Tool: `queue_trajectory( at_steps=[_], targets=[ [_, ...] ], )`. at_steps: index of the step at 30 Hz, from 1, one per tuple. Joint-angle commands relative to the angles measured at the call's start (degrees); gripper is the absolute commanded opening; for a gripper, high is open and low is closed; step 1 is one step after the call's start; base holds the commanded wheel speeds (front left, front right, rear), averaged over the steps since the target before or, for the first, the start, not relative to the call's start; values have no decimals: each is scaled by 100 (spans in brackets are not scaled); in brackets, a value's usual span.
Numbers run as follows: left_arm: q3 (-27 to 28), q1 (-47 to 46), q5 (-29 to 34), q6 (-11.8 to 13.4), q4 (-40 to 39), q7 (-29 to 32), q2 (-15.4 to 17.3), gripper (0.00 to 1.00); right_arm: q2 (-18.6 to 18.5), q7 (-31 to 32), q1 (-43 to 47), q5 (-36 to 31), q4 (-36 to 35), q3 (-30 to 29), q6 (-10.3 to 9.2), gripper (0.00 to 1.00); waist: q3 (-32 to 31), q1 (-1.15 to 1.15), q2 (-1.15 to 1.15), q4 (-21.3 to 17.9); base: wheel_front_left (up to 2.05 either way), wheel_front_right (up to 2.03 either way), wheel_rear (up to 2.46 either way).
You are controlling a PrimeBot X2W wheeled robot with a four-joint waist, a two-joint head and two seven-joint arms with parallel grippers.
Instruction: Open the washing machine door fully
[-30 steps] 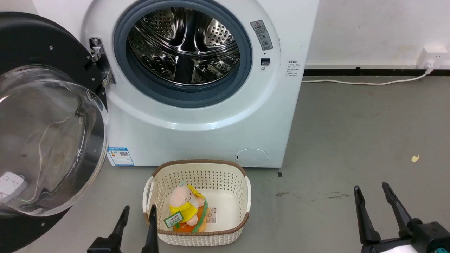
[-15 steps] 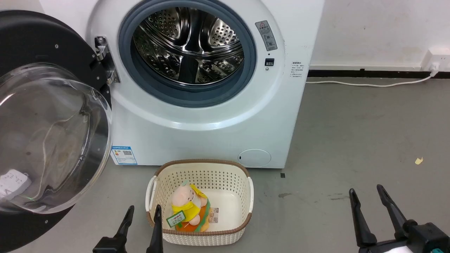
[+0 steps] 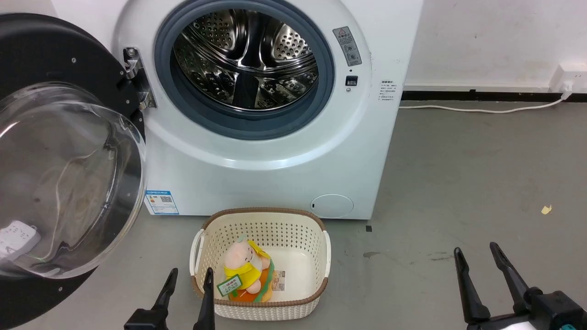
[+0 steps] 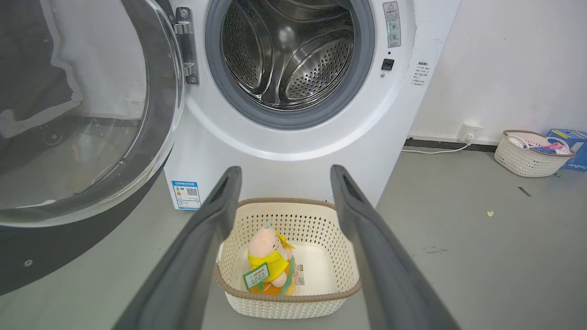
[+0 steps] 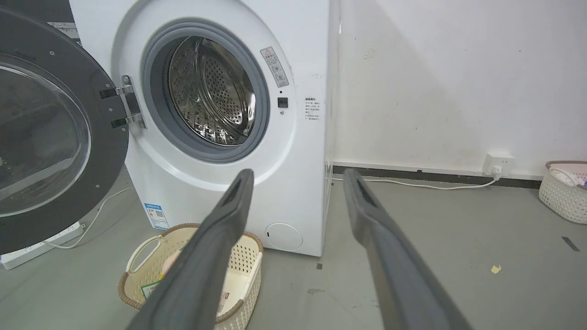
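Washing machine door (image 3: 64,174) stands swung out wide to the left of the white washing machine (image 3: 257,169), hanging on its metal hinge (image 3: 136,80) at the left edge of the opening. Its black disc faces the head camera, and its clear glass bowl bulges toward that camera. Through the glass a white power strip (image 3: 16,238) shows on the floor (image 3: 458,183). The mouth of the machine is uncovered, with the grey rubber ring (image 3: 275,130) around the steel drum (image 3: 247,55). A small round white flap (image 3: 331,205) sits low on the front panel. Just in front of the machine, on the floor, stands a cream perforated basket (image 3: 261,211) with a brown rim, and a plush toy (image 3: 245,270) dressed in yellow lies in it. The left gripper (image 3: 191,271) is at the lower left of the head view, by the near left corner of the basket, its jaws apart and holding nothing. The right gripper (image 3: 475,247) hovers at the lower right over the floor, well apart from door and basket, its jaws likewise spread and empty.
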Motion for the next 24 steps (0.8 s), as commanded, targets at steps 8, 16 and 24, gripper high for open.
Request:
queue_trajectory(
  at_steps=[8, 16, 24],
  targets=[
    [4, -4, -10, -5, -12, 23, -2, 0, -1, 16, -8, -5, 27, 13, 0, 0, 7, 0, 0, 2, 0, 0, 0],
    [27, -40, 43, 3, -65, 117, -2, 0, 1, 110, -44, -37, 12, 30, 0, 0, 22, 0, 0, -8, 0, 0, 0],
    [56, -86, 108, 13, -130, 233, -2, 0, 3, 228, -89, -77, -6, 50, 1, 0, 41, 0, 0, -20, 0, 0, 0]
  ],
)
